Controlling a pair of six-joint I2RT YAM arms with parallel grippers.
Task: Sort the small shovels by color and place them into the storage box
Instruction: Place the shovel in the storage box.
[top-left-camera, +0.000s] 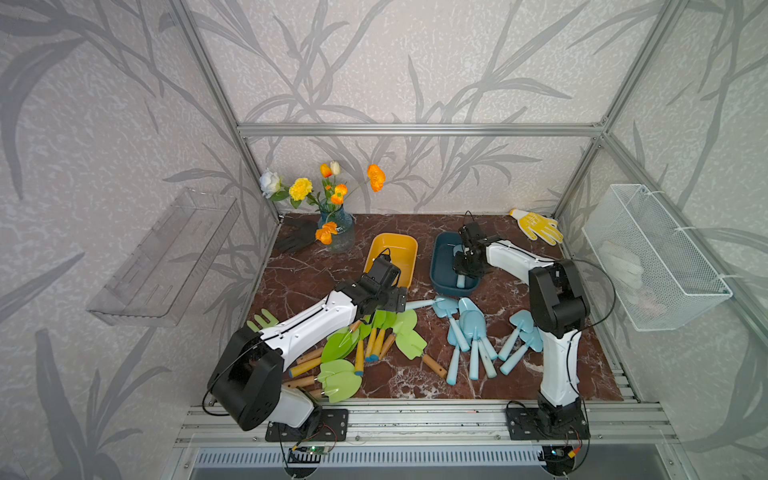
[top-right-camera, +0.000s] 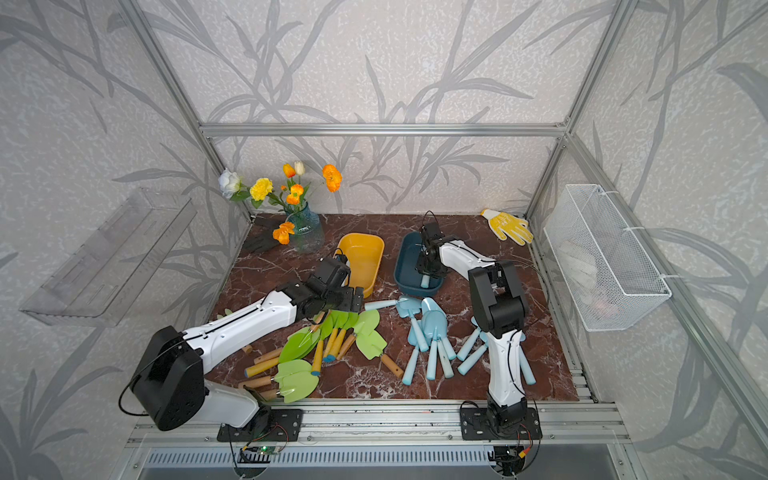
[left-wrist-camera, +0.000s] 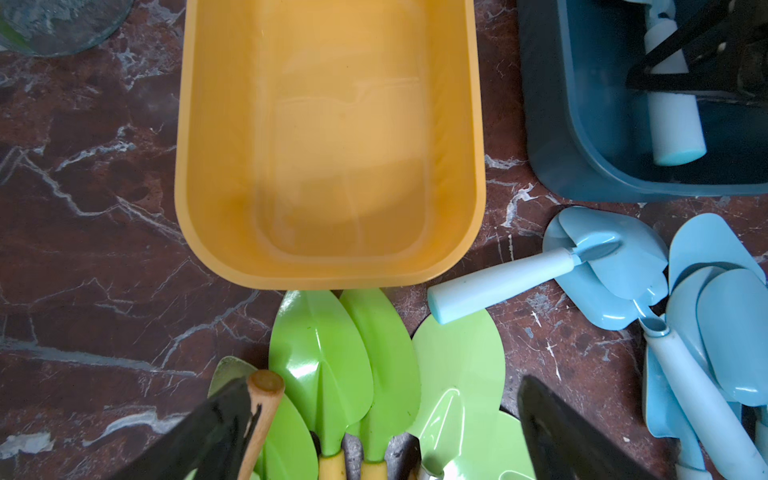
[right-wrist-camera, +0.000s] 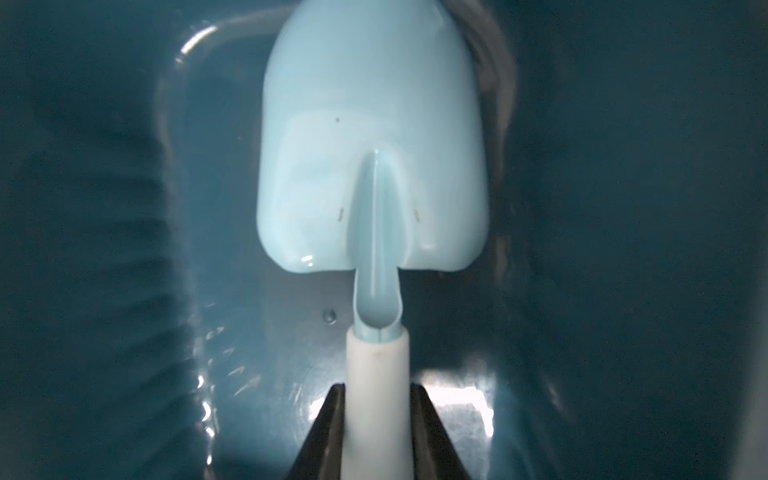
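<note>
Barely begun: one blue shovel (right-wrist-camera: 372, 158) lies in the blue box (top-left-camera: 439, 266) with the right gripper (right-wrist-camera: 377, 390) hugging its handle, whether gripping I cannot tell, while the left gripper (left-wrist-camera: 386, 384) gapes wide over the green shovels (left-wrist-camera: 320, 357), the yellow box (left-wrist-camera: 208, 166) ahead of it empty and the loose blue shovels (top-left-camera: 471, 332) to its right unsorted.

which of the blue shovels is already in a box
The pale blue shovel inside the dark blue box, its handle in the right gripper. The other blue shovels lie heaped on the table.
</note>
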